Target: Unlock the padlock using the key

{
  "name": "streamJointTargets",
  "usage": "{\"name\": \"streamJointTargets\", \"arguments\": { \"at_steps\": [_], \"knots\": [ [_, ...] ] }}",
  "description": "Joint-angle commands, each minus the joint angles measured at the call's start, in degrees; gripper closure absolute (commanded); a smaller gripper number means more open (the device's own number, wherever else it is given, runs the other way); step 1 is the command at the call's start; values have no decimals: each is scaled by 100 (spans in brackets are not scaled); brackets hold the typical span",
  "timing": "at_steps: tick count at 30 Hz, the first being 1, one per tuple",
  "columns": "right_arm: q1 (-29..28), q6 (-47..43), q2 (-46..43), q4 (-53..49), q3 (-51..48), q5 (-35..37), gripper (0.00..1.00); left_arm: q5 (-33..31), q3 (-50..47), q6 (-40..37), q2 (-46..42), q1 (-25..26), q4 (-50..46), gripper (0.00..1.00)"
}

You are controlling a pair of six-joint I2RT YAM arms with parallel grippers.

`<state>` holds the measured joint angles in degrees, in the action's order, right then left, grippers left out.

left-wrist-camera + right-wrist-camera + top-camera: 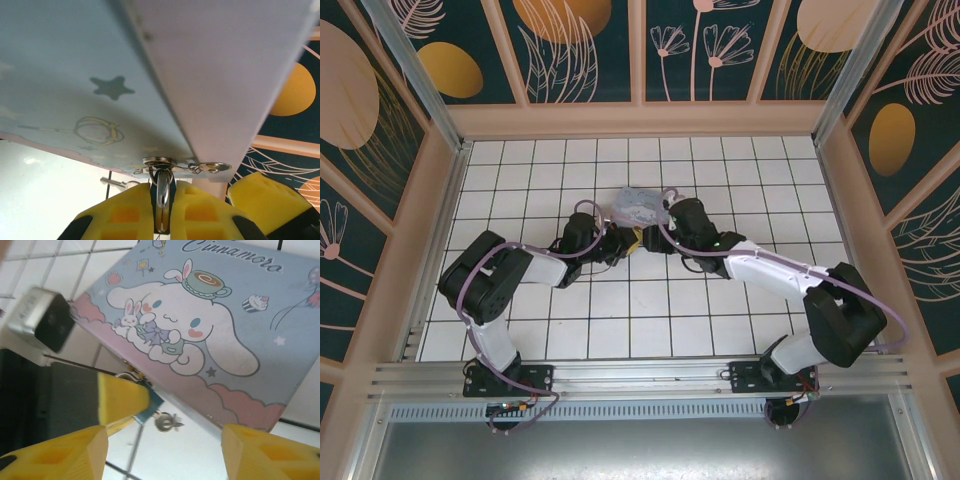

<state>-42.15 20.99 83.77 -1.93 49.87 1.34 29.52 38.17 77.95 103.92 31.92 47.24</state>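
The padlock (150, 402) has a small blue body and hangs from the clasp on the front edge of the cartoon tin box (200, 325). My left gripper (163, 186) is shut on the padlock (163, 200), whose silver shackle shows between the yellow fingers (125, 210) and loops through the clasp. The key (168, 422) sticks out of the padlock's lower end, its small metal head free in the air. My right gripper (162, 452) is open, its yellow fingertips (55, 455) wide apart on either side of the key and just short of it. In the top view both grippers (617, 243) (652, 236) meet below the box (640, 205).
The tin box is held up off the white tiled floor (620, 320). The left arm's silver and black camera block (40, 317) hangs close beside the box. Patterned walls (590, 50) enclose the floor on three sides.
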Motion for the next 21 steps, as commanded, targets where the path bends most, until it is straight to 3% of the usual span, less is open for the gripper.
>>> {"name": "streamJointTargets", "arguments": {
  "at_steps": [1,3,13,21],
  "knots": [
    [-223,-1176,122,-385,72,863,45,94,122,-127,-234,-15,0,100],
    [-291,-1439,144,-525,178,830,50,125,153,-109,-257,-11,-47,100],
    [-390,-1879,192,-557,518,882,56,236,276,128,-428,-14,-58,100],
    [-482,-2061,209,-215,229,957,56,343,304,193,-536,-9,-139,100]
  ]
}}
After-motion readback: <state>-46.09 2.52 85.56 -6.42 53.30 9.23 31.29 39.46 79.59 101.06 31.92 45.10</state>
